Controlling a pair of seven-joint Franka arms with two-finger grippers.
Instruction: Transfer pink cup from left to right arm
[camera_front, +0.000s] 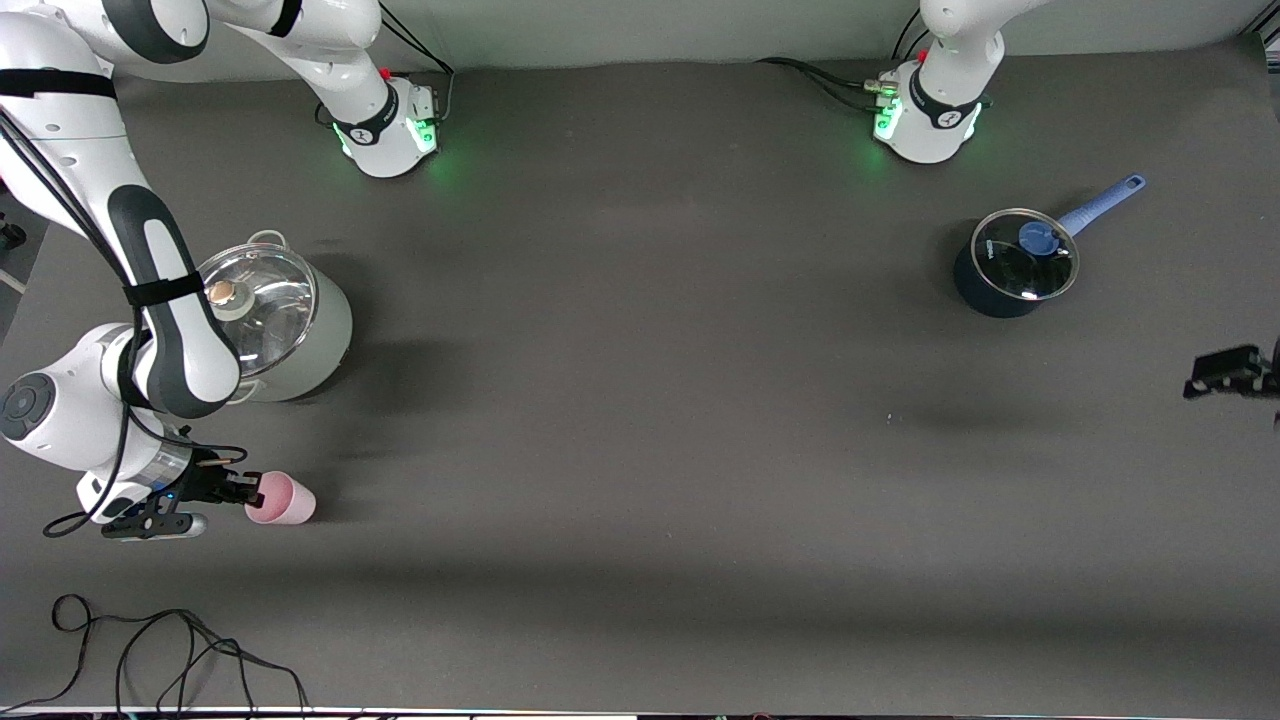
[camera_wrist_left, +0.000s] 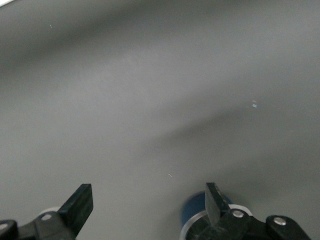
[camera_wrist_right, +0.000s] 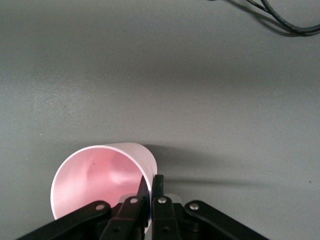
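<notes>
I see the dark grey table (camera_front: 640, 450) filling the front view, with both arm bases along its top edge. The right arm (camera_front: 150, 300) is the biggest thing on it: it folds down from its base, elbow bent over the steel pot, and its wrist drops low near the table at its own end. The left arm (camera_front: 945, 90) shows little more than its base, and it is moving quickly; its gripper (camera_front: 1232, 372) hangs at the edge of the front view over the table at the left arm's end, and in the left wrist view I see its jaws spread wide apart with nothing between them. Next in size is the lidded steel pot (camera_front: 285, 320), partly covered by the right arm's forearm. The dark blue saucepan (camera_front: 1010, 265) with a glass lid and a blue handle stands near the left arm's base. The right gripper (camera_wrist_right: 151, 192) has its slim fingers pinched together on the rim of the pink cup (camera_front: 283, 499), one finger inside and one outside. The cup sits at the right arm's end of the table, nearer the front camera than the steel pot. A black cable (camera_front: 150, 650) lies looped near the front edge.
</notes>
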